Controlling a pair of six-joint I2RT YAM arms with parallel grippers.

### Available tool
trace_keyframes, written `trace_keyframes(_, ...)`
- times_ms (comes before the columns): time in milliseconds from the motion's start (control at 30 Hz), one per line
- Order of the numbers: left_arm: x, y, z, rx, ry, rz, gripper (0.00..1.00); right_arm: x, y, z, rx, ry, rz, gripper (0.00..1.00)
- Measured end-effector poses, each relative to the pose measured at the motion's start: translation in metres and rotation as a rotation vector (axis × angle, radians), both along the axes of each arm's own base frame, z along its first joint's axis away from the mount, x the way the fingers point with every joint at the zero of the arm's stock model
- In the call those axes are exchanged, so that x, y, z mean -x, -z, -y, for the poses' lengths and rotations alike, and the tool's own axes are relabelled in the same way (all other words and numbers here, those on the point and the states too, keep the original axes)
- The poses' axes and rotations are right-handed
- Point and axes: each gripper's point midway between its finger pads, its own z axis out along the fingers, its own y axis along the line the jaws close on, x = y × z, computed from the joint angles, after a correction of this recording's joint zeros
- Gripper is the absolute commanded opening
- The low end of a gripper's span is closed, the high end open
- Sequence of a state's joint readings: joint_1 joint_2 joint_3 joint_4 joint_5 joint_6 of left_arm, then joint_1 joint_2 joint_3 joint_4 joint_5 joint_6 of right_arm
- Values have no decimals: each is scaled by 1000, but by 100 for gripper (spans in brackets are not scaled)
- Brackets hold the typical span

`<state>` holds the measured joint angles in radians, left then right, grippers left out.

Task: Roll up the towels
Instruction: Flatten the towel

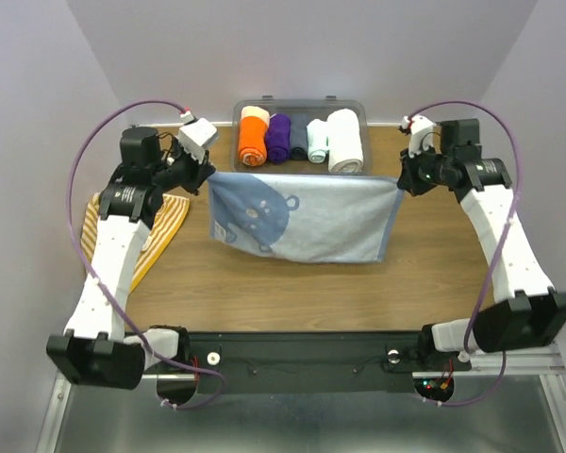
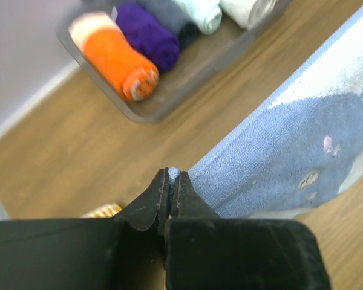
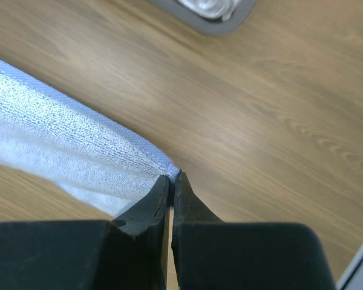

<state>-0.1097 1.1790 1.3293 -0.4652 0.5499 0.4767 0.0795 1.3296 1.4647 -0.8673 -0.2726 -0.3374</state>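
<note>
Risk: blue towel hangs between my left claw and right claw, each clenched on a corner; thin pinches may slip, dropping it.

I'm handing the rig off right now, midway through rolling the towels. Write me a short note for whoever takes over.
Left gripper: jaws shut on one upper corner of the pale blue towel.
Right gripper: jaws shut on the other upper corner. The towel is stretched between the two, above the table.
Striped towel: lying unrolled at the table's left side.
Bin: at the far edge, holding rolled cloths.
Done: blue towel picked up and spread. Neither towel is rolled.
Left: probably lay the blue towel flat and roll it, then do the striped one.
</note>
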Motion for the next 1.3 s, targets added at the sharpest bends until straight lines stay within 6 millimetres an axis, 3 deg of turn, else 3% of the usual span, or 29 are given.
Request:
trace_keyframes(33,-2,5,0,4,-8,-23,0,-5,13,-1,3,-7,-38,1)
trace_keyframes(100,-14,36,0,11,-34,-138,0,-17,43,-3,8,-15,-125,0)
trace_keyframes(167,-29,75,0,12,-67,-262,0,-29,79,-5,11,-20,-218,1)
trace_keyframes(200,-36,105,0,11,-91,-348,0,-34,95,-6,9,-23,-257,1)
trace_keyframes(267,-40,141,-2,6,-120,-441,0,-41,124,-8,7,-24,-328,8)
trace_keyframes(300,-41,162,-3,0,-141,-498,0,-45,140,-10,2,-24,-365,18)
trace_keyframes(367,-44,181,-5,-5,-163,-543,7,-49,158,-11,-6,-20,-406,39)
trace_keyframes(400,-47,187,-6,-7,-176,-549,24,-52,164,-12,-8,-14,-419,65)
trace_keyframes(433,-52,190,-7,-10,-187,-542,30,-56,168,-12,-9,-5,-426,86)
trace_keyframes(467,-56,191,-8,-12,-195,-533,35,-60,169,-12,-11,4,-426,96)
trace_keyframes(500,-61,190,-10,-13,-210,-523,43,-65,166,-11,-11,12,-415,100)
trace_keyframes(533,-68,187,-12,-20,-225,-505,52,-69,163,-11,-12,16,-401,100)
trace_keyframes(567,-74,183,-15,-27,-240,-486,70,-73,158,-10,-10,22,-381,100)
trace_keyframes(600,-80,177,-18,-33,-248,-466,73,-76,151,-10,-9,27,-357,100)
trace_keyframes(700,-96,158,-29,-57,-276,-388,73,-73,133,-5,10,27,-290,96)
trace_keyframes(733,-99,151,-36,-67,-289,-360,72,-62,126,-3,22,15,-272,88)
trace_keyframes(767,-98,149,-43,-74,-302,-349,66,-51,121,-2,33,1,-260,79)
trace_keyframes(867,-89,141,-64,-85,-307,-323,52,-20,111,0,54,-46,-242,67)
trace_keyframes(1000,-51,148,-72,-157,-160,-333,48,16,121,-4,95,-134,-273,58)
trace_keyframes(1133,4,180,-59,-269,79,-379,54,52,158,-27,158,-265,-362,56)
trace_keyframes(1200,35,203,-58,-334,192,-411,56,81,185,-40,212,-359,-432,56)
trace_keyframes(1300,66,226,-60,-394,295,-451,59,100,204,-45,253,-417,-481,56)
